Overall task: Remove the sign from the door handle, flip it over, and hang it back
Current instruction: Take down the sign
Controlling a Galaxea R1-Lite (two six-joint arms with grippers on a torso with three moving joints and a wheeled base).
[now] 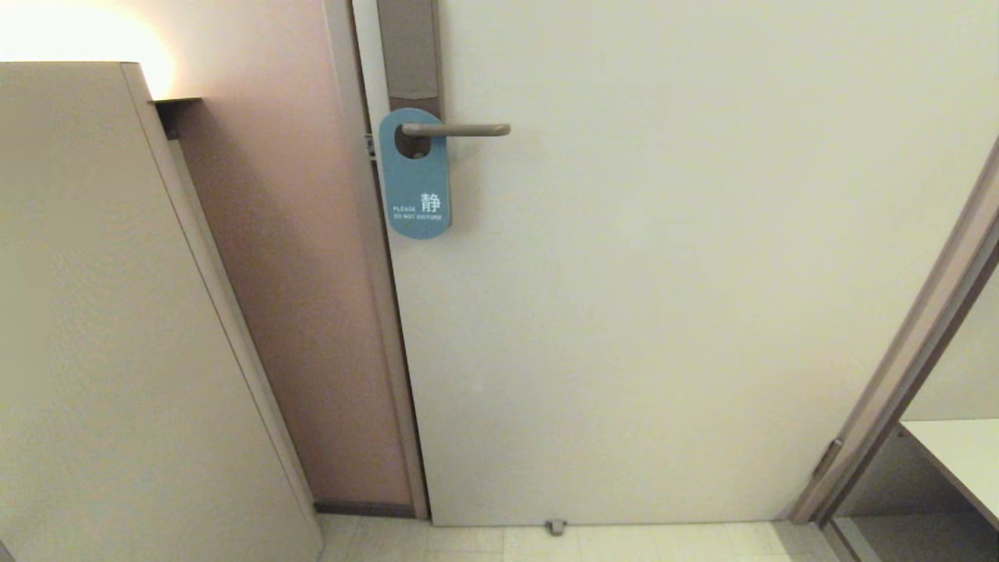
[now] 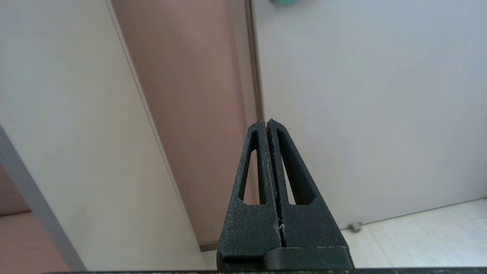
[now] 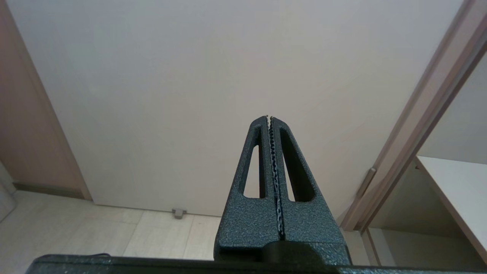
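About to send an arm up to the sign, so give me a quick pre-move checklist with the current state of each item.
1. Sign hanging on the door handle: ok, the lever passes through its hole.
2. Blue side facing out, not yet flipped: ok, white lettering shows.
3. Left gripper empty: ok, fingers shut on nothing, low in front of the door.
4. Left gripper ready to grasp: not ok, it must open first.
5. Right gripper out of the way: ok, shut, empty, low before the door.
6. Path up to the sign: cannot tell, neither arm shows in the head view.
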